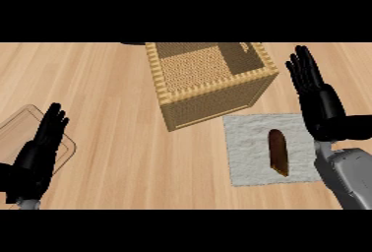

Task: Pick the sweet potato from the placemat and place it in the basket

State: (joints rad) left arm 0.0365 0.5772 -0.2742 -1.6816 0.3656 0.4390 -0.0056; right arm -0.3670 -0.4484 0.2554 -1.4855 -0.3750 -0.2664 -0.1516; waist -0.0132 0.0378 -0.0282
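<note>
Task status: nothing done yet, by my reading. The sweet potato (277, 151) lies lengthwise on the grey placemat (247, 162), roughly in its middle, and neither of my hands touches it. The basket (210, 81) stands just beyond the placemat's far edge, its near corner touching or slightly overlapping the mat; what I can see of its woven floor holds nothing, though the near walls hide part of the inside. My right hand (320, 106) is open, fingers straight and pointing away from me, held to the right of the basket and beside the placemat's far right corner, apart from the sweet potato. My left hand (36, 155) is likewise open and flat, resting at the view's left edge over a clear tray (15, 128), well apart from everything the task concerns. Left to do, as I judge it: bring the right hand over the sweet potato, close on it, lift, carry it the short way up and over the basket's wall, let go inside. The wall is tall next to the mat, so the lift needs height before crossing. Surface: light wood-grain counter (116, 123), planks running away from me. A dark shape shows at the top edge behind the basket; cannot identify. No more of the room is visible
</note>
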